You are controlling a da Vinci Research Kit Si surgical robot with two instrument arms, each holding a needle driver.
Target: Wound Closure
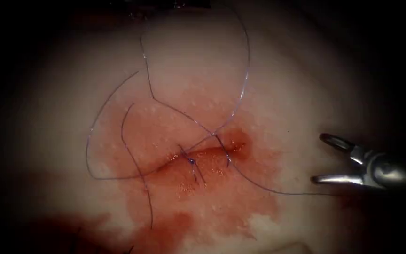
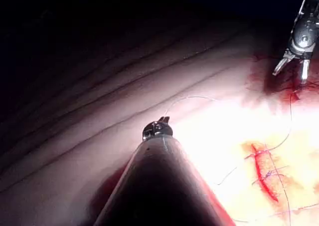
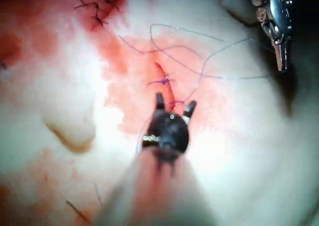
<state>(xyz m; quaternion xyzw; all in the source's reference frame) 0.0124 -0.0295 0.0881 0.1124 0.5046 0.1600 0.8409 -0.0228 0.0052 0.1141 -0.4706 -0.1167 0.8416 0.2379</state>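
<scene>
**R claw open beside cut, thread loose over tissue**

R claw (image 1: 316, 157) sits well to the right of the cut (image 1: 203, 155) in endoscope view, jaws spread wide, grasping nothing. Right wrist view shows same: its two jaws parted, tips near the cut, nothing between them.

L claw (image 2: 163, 120) seen in left wrist view at end of its shaft, off the wound over pale tissue (image 1: 297, 84). Can't tell whether its jaws are released or clenched; a fine strand runs up close to the tip, but can't tell if it's held. In right wrist view the L tool (image 3: 277, 22) hangs apart from the cut, tip pointing down.

Thread (image 1: 240, 94) lies in loose loops over the tissue: long arcs on the left side of the cut, one big loop rising above it, one strand trailing right toward the R claw. Strands cross at the cut; a small knot (image 1: 192, 161) sits on it w/ short ends. Red fluid (image 1: 175, 230) stains tissue around and below the cut.

Needle: can't make it out.
</scene>
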